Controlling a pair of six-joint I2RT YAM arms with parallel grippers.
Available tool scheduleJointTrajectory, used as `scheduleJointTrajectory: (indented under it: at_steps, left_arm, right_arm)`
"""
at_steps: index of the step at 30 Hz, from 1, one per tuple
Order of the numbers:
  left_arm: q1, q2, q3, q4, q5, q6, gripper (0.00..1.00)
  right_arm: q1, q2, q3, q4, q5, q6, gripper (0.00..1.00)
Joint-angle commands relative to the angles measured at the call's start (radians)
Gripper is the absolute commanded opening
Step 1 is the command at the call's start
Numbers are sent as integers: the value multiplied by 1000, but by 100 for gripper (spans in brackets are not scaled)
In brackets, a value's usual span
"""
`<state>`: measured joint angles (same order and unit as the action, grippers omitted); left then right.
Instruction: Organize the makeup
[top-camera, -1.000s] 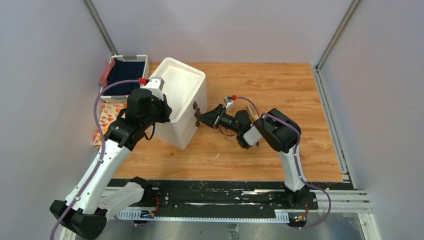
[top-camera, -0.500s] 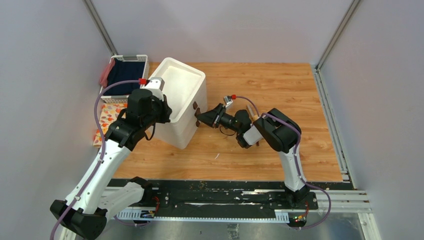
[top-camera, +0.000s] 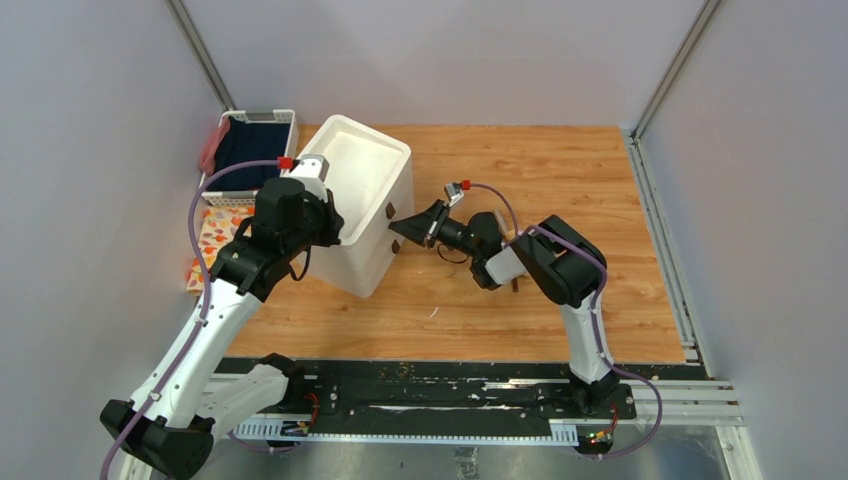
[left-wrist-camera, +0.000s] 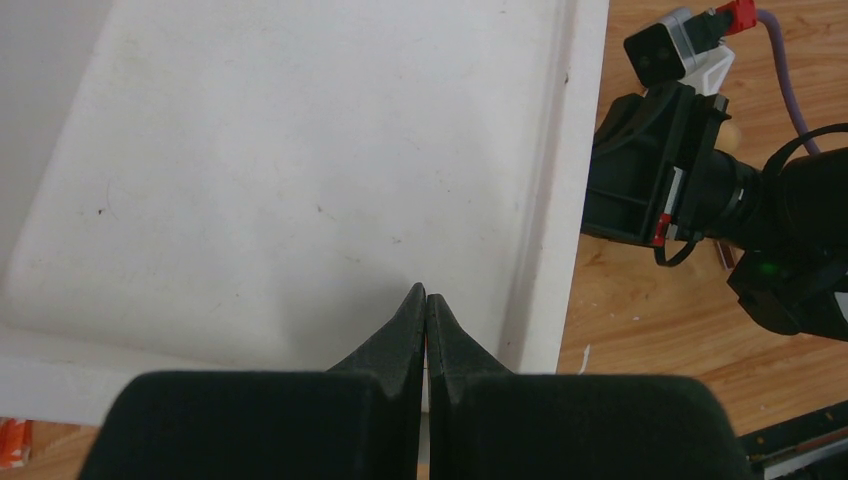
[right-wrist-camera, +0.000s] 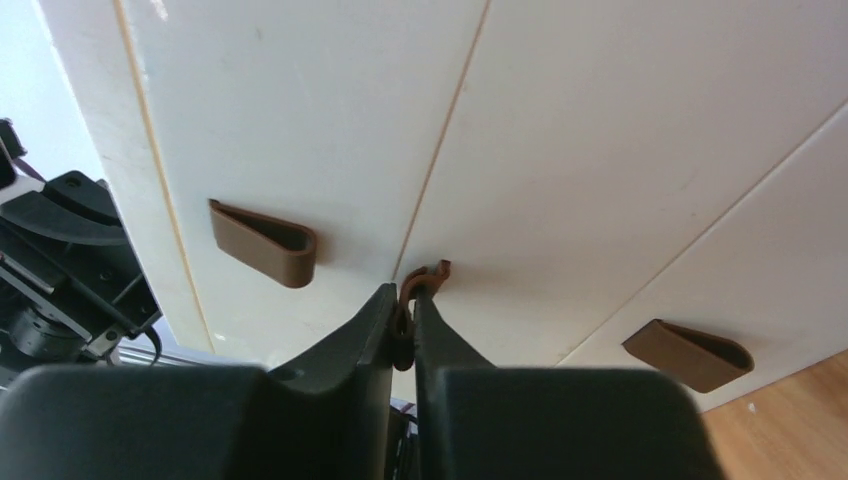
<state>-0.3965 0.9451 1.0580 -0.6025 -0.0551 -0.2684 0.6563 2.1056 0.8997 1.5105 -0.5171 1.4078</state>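
Note:
The white three-drawer box (top-camera: 365, 170) stands at the left of the wooden table. My right gripper (right-wrist-camera: 412, 300) is shut on the middle brown knob (right-wrist-camera: 428, 275) of its front; in the top view my right gripper (top-camera: 397, 229) meets the box face. My left gripper (left-wrist-camera: 426, 296) is shut and empty, its tips over the box's white top (left-wrist-camera: 300, 180) near the front edge. Of the makeup, only a beige bit (top-camera: 508, 234) and a reddish-brown stick end (top-camera: 516, 285) show beside my right arm; the rest is hidden.
Two more brown knobs (right-wrist-camera: 265, 245) (right-wrist-camera: 690, 355) sit on the drawers either side. A white basket (top-camera: 240, 118) with dark blue cloth stands at the far left corner, a patterned item (top-camera: 212, 235) in front of it. Grey walls enclose the table.
My right gripper has closed from open onto the middle knob, and its wrist has shifted slightly toward the far side. The left arm and the box have not moved.

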Motion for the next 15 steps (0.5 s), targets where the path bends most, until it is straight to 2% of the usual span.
scheduleJointTrajectory:
  at_steps: [1, 2, 7, 15]
  left_arm:
    - [-8, -16, -12, -11, 2, 12, 0]
    - [-7, -17, -11, -12, 2, 14, 0]
    - [-7, -17, -11, -14, -2, 14, 0]
    - [-7, -12, -8, -13, 5, 8, 0]
  right_arm:
    - [4, 50, 54, 26, -26, 27, 3]
    - [4, 56, 53, 26, -27, 31, 0]
    - [-1, 23, 10, 5, -17, 4, 0]
    - [-16, -168, -116, -109, -12, -59, 0]
